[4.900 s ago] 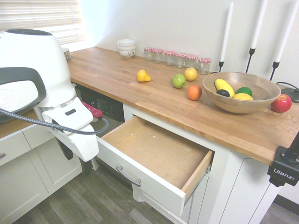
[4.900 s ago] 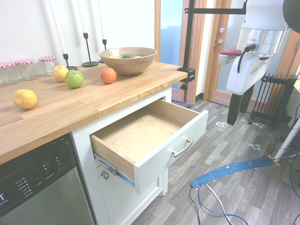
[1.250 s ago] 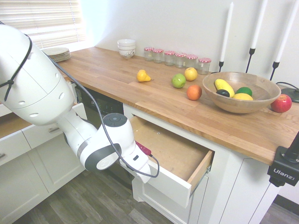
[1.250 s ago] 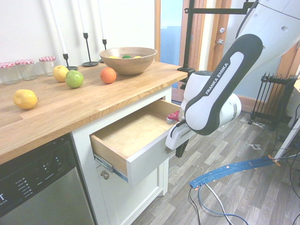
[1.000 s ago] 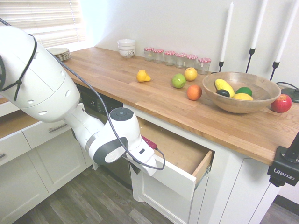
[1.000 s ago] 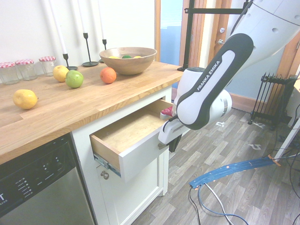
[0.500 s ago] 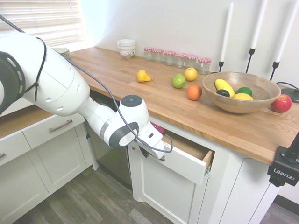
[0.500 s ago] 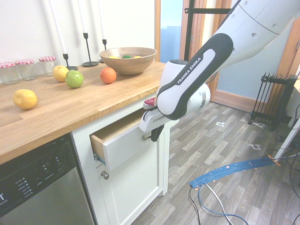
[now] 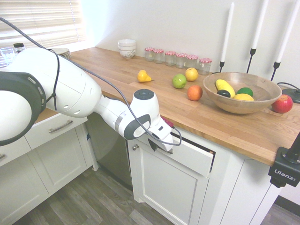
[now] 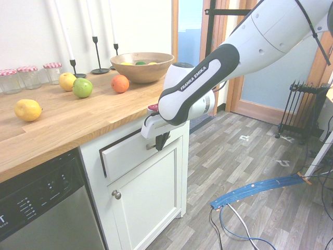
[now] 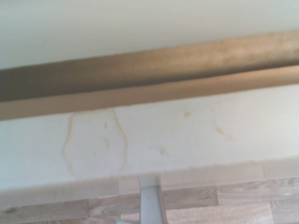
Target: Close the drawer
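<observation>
Drawer point(image 9: 190, 157) sits under the wooden countertop point(image 9: 140, 96), almost shut: only a thin dark gap shows along its top edge and at its right end in the first exterior view, and the second exterior view shows a similar dark slit around the white front panel. Below it hangs a white cabinet door point(image 10: 143, 195) with a small round knob point(image 10: 116, 194).

The white arm reaches across from its base to the cabinet front, forearm sloping down toward the drawer, with the wrist bent so the gripper point(image 10: 160, 141) points steeply downward just in front of the panel. Its dark fingers are drawn together with nothing between them. They stand right against the drawer front, about where the handle is, though the hand covers part of the handle in both exterior views, so contact seems likely rather than certain.

The wrist view, blurred, shows the white top edge of the drawer front point(image 11: 154, 140) with a band of wood beyond it.

On the countertop sit a wooden bowl point(image 9: 234, 105) of fruit and several loose fruits, well apart from the arm.
</observation>
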Action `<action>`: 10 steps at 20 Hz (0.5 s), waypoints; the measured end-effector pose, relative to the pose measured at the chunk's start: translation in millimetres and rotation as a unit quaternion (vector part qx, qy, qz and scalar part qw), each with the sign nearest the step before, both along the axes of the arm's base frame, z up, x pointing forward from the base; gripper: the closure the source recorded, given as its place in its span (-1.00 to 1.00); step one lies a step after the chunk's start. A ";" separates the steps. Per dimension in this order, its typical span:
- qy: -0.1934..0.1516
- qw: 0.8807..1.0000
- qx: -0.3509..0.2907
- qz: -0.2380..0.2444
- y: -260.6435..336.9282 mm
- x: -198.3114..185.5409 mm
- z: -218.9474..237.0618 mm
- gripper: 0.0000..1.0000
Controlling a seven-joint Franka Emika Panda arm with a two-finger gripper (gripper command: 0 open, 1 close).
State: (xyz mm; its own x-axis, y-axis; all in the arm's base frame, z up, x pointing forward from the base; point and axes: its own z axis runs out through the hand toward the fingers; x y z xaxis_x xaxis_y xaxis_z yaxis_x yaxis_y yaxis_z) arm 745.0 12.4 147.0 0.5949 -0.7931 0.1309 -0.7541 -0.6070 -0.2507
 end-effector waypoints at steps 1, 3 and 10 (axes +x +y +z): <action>-0.002 1.000 0.000 -0.002 0.5 2.7 -0.4 1.00; -0.011 1.000 0.001 -0.004 1.9 10.4 3.9 1.00; -0.013 1.000 -0.001 -0.003 2.2 13.1 5.1 1.00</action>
State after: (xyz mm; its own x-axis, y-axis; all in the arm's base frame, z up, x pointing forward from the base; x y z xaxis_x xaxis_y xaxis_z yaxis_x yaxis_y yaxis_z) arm 758.1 14.6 152.2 0.5866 -0.7962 0.1481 -0.7511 -0.6033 -0.2683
